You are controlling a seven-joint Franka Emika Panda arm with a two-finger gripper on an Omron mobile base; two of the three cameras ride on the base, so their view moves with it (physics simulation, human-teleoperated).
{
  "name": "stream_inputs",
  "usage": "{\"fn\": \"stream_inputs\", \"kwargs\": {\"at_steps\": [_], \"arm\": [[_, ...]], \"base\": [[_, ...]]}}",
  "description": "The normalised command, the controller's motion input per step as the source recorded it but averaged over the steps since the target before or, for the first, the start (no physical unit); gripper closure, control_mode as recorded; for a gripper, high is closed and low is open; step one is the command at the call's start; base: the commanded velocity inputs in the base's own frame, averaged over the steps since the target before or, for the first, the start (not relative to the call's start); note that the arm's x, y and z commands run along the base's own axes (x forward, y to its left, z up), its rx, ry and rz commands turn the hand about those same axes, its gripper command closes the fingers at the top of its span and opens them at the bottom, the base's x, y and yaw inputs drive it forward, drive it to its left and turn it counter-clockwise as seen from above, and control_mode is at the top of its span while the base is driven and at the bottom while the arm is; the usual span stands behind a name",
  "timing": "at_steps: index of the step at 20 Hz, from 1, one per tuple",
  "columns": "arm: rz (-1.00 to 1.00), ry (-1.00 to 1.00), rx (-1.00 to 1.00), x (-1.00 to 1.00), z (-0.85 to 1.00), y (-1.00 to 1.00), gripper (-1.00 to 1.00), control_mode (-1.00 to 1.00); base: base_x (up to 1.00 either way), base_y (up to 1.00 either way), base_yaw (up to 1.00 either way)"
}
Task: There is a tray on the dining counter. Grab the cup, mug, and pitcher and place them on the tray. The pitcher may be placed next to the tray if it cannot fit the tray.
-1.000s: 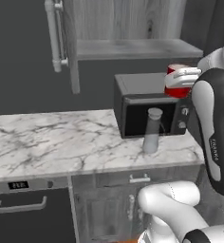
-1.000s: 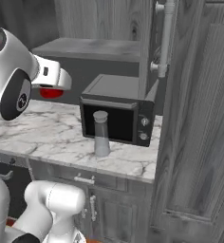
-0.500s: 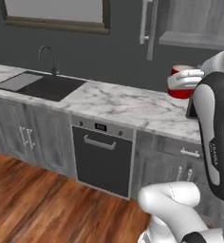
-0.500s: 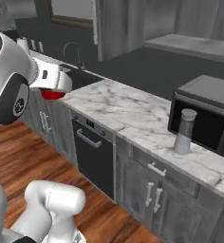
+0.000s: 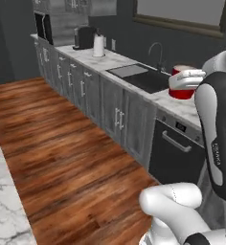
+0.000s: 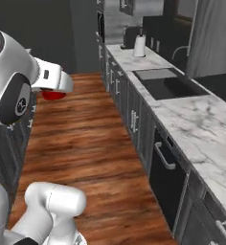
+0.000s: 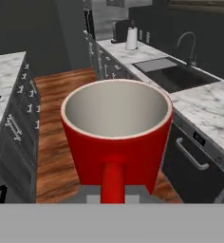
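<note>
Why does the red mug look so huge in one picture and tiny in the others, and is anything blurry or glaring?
Hand view: the mug sits right at the lens, so it looms; its pale inside is evenly lit, without glare. Left base view: the mug is small beside the arm, and the far worktop looks soft. Right base view: the wood floor carries a mild sheen, with faint shadows.

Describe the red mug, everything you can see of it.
The mug is glossy red outside and pale cream inside, and looks empty. It has a round open mouth, walls tapering slightly downward and a red loop handle facing the hand camera. It sits upright, held up in the air by the gripper, which is shut on its handle side. In the base views it shows as a red shape beside the white hand, above the wooden floor and near the marble worktop.
</note>
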Motion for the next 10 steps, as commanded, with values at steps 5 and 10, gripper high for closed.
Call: {"fn": "stream_inputs", "kwargs": {"at_steps": [5,10], "arm": [[0.00,0.00,0.00,0.00,0.00,0.00,1.00,1.00],[0.00,0.00,0.00,0.00,0.00,0.00,1.00,1.00]], "base": [[0.71,-0.05,0.44],[0.10,-0.24,0.43]]}}
